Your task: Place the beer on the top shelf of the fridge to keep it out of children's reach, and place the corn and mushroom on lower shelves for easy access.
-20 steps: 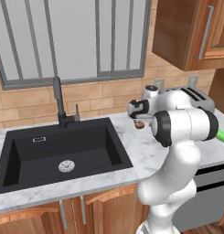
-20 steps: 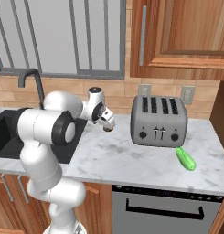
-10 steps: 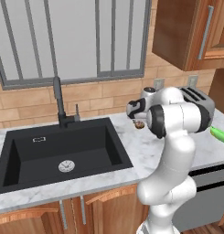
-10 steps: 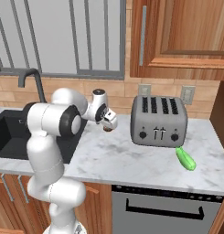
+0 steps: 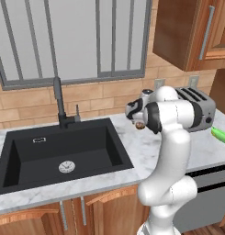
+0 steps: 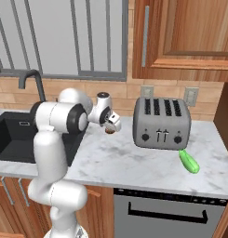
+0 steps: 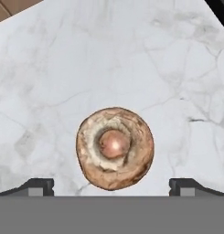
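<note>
Under my pincer lies the mushroom, cap down on the marble counter, its paler underside and round stalk stub facing the hand camera. My two fingertips stand wide apart, one on each side of it, gripping nothing; the mushroom sits between them, but whether they touch it I cannot tell.

From the left base view my pincer hangs low over the counter just right of the black sink, with the mushroom a small brown lump right beneath it. From the right base view my pincer is between the sink and the toaster, with the mushroom just below it.

Further right, the corn lies flat on the counter in front of the toaster's right corner, well apart from the mushroom. Its green end also shows at the right edge of the left base view, beside the toaster.

A dark tap stands behind the sink, under the window.
</note>
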Controlling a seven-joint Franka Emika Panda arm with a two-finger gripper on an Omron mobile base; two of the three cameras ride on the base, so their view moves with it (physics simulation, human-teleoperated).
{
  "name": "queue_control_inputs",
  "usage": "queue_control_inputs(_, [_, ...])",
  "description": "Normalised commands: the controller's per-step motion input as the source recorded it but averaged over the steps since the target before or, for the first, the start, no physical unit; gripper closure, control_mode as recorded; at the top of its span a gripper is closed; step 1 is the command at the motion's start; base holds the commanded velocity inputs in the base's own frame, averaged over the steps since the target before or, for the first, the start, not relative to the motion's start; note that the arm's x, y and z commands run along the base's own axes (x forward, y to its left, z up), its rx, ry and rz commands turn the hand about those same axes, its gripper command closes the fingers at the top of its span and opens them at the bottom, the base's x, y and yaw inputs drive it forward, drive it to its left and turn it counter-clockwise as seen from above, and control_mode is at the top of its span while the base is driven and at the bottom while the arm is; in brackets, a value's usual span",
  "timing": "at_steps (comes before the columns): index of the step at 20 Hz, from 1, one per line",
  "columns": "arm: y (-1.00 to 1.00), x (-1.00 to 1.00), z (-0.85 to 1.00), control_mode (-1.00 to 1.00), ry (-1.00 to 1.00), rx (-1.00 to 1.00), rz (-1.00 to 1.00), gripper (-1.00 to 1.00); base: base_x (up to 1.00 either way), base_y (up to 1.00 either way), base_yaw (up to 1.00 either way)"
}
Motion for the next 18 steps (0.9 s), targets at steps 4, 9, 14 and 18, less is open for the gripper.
queue_control_inputs(4, [0.0,0.26,-0.21,-1.0,0.0,0.0,0.0,-1.0,0.0,0.0,0.0])
queue_control_inputs(9, [-0.05,0.19,-0.17,-1.0,0.0,0.0,0.0,-1.0,0.0,0.0,0.0])
queue_control_inputs(14, [0.0,0.01,-0.04,-1.0,0.0,0.0,0.0,-1.0,0.0,0.0,0.0])
queue_control_inputs(18, [0.0,0.0,-0.03,-1.0,0.0,0.0,0.0,-1.0,0.0,0.0,0.0])
